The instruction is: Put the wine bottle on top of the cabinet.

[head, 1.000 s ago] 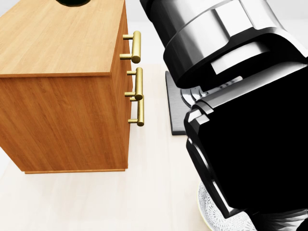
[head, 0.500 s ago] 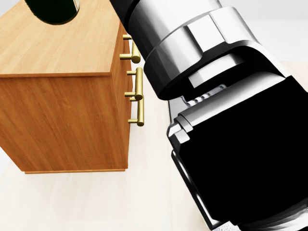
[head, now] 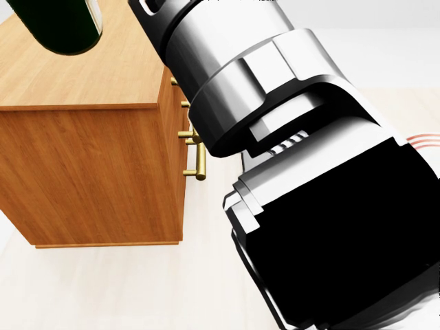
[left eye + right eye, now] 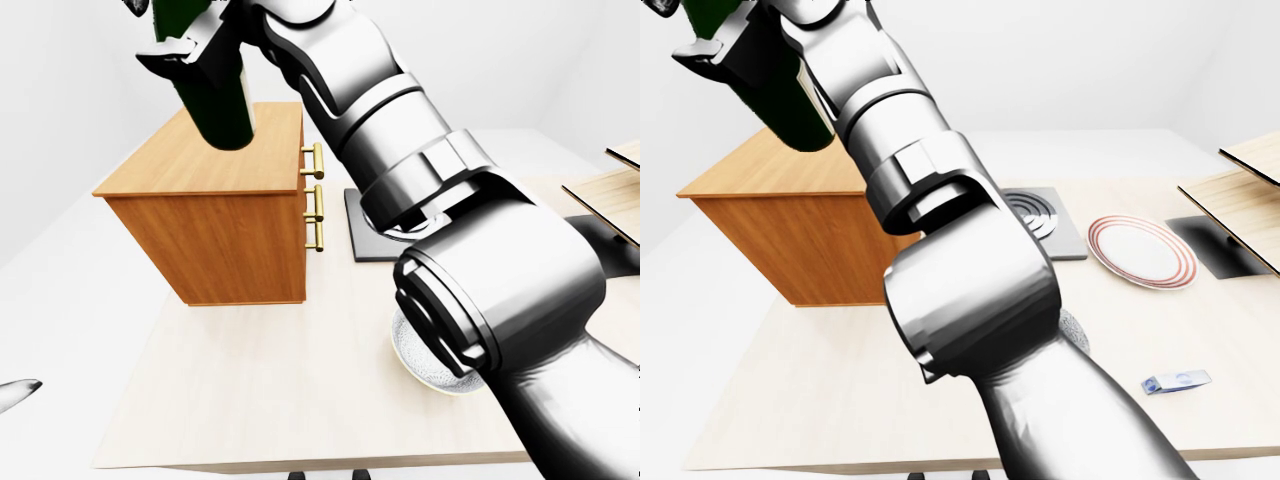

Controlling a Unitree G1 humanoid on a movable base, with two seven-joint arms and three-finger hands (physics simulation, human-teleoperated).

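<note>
The pale tabletop carries my wooden cabinet toward ten o'clock in the left-eye view. My right hand grips the dark green wine bottle, holding it tilted above the cabinet's top, apart from it. A red-rimmed plate lies at three o'clock in the right-eye view. My left hand barely shows; I cannot tell its state.

The head view looks steeply down, close on the cabinet and the right arm. Both eye views sit higher and wider, facing across the table. All three share cabinet and arm.
</note>
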